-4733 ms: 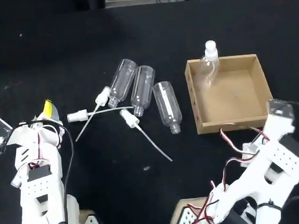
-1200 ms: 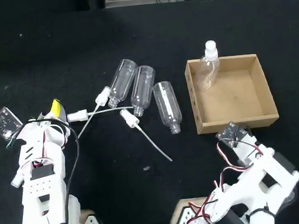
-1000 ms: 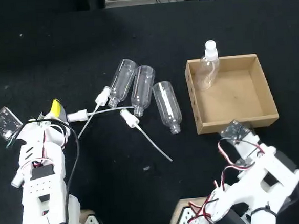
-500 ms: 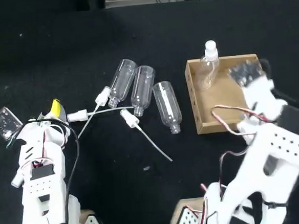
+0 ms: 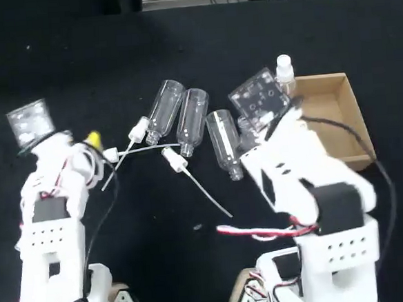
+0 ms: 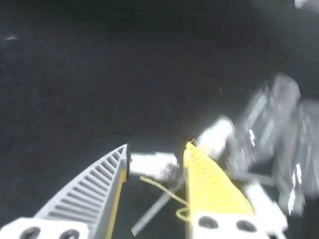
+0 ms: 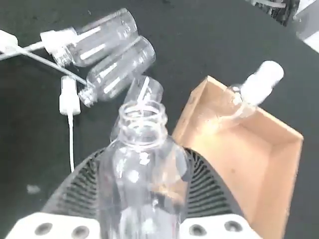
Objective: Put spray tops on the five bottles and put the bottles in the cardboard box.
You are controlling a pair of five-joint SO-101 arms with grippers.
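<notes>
My right gripper (image 7: 144,154) is shut on a clear bottle (image 7: 142,169) held upright with its neck open, above the table beside the cardboard box (image 7: 279,127). In the high view this arm (image 5: 284,152) stands between the lying bottles and the box (image 5: 341,113). Three uncapped bottles (image 5: 192,120) lie side by side. A bottle with a spray top (image 5: 283,76) leans in the box's far corner. My left gripper (image 6: 157,149) is open, with a white spray top (image 6: 152,166) lying on the table beyond its fingers. Two more spray tops (image 5: 174,158) with long tubes lie by the bottles.
The black table (image 5: 179,28) stretches wide behind the bottles and in front of them. The box's floor (image 7: 239,149) is bare apart from the leaning bottle. Thin dip tubes (image 5: 208,195) trail from the spray tops across the table.
My right arm swung up from the near right, across the box, to beside the lying bottles, and now holds a bottle. My left arm moved forward to the nearest spray top.
</notes>
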